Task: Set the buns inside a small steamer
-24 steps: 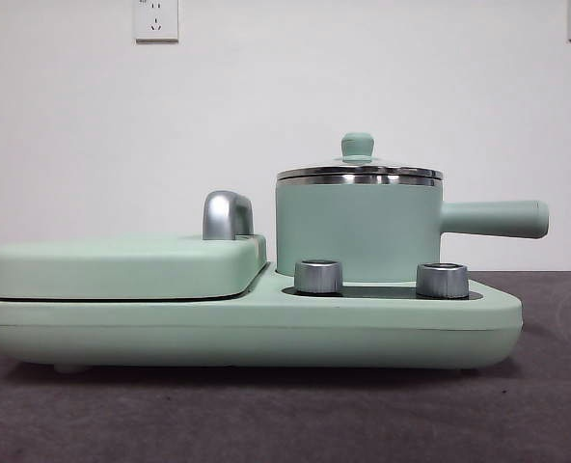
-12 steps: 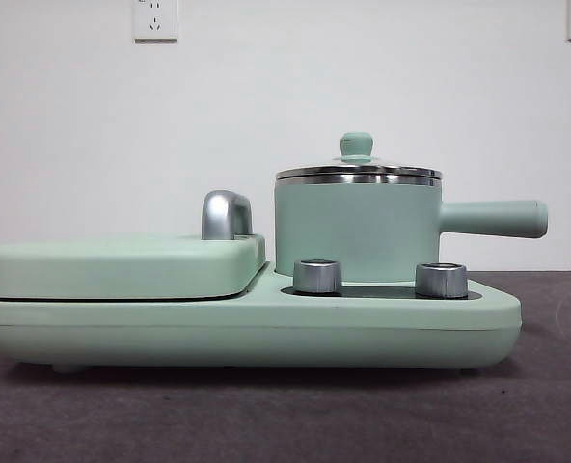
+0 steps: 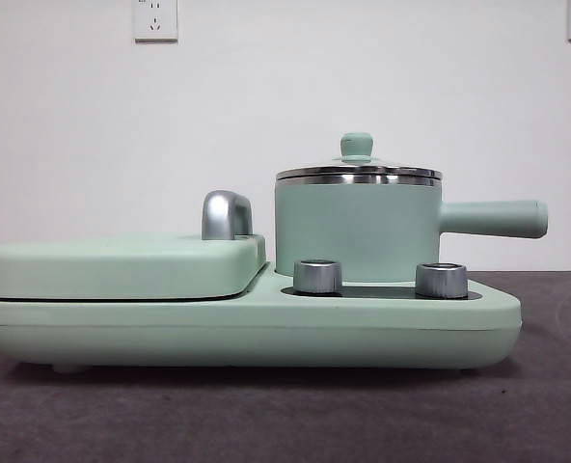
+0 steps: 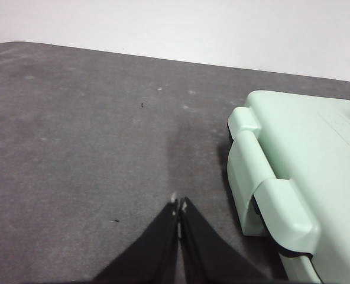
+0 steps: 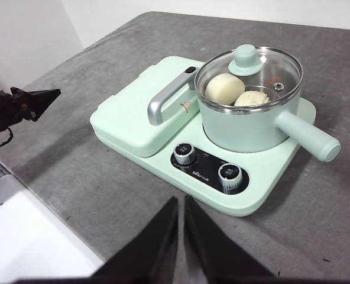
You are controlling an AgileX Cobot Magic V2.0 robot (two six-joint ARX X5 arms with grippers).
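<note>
The small steamer [image 3: 358, 227], a mint-green pot with a steel rim, long side handle and glass lid, stands on the cooker's right half. Through the lid in the right wrist view, a smooth bun [image 5: 224, 88] and a ridged bun [image 5: 253, 98] lie inside the small steamer [image 5: 252, 127]. My right gripper [image 5: 180, 202] is shut and empty, hovering over the table in front of the cooker's knobs. My left gripper [image 4: 178, 205] is shut and empty above bare table beside the cooker's left end; it also shows as a dark tip [image 5: 36, 100] in the right wrist view.
The mint-green cooker base [image 3: 247, 323] carries a flat griddle cover [image 3: 122, 265] with a chrome handle [image 3: 226, 214] on its left and two steel knobs [image 3: 317, 276] in front of the pot. The table is dark grey cloth [image 4: 92, 148]; its white edge [image 5: 39, 248] lies near the right gripper.
</note>
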